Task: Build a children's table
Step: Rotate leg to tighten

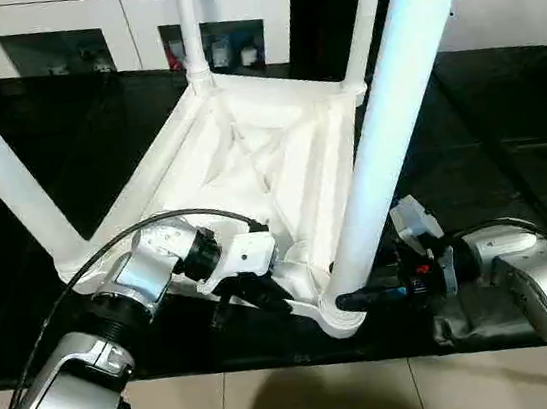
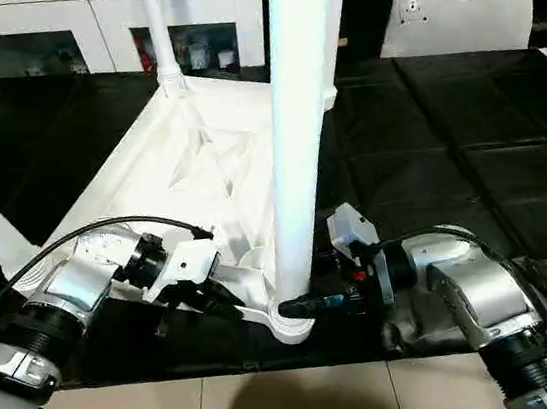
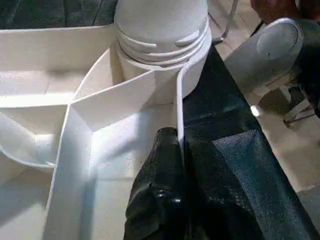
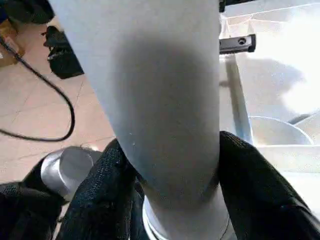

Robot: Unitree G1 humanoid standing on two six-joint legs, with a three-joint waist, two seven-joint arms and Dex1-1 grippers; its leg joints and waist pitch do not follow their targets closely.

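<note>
Underneath, black mat (image 1: 506, 133), beige floor tiles (image 1: 310, 401), white glass-door cabinets (image 1: 70, 35) behind.

Black mat (image 1: 506, 133) over worktop; beige tiled floor (image 1: 310, 401); white glass-door cabinets (image 1: 60, 36) behind.

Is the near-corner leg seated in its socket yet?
Not fully: in the left wrist view, thread ridges on the leg show above the socket.

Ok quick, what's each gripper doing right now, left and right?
Left gripper: closed on the table top's side wall.
Right gripper: closed around the near leg, just above its socket.
</note>
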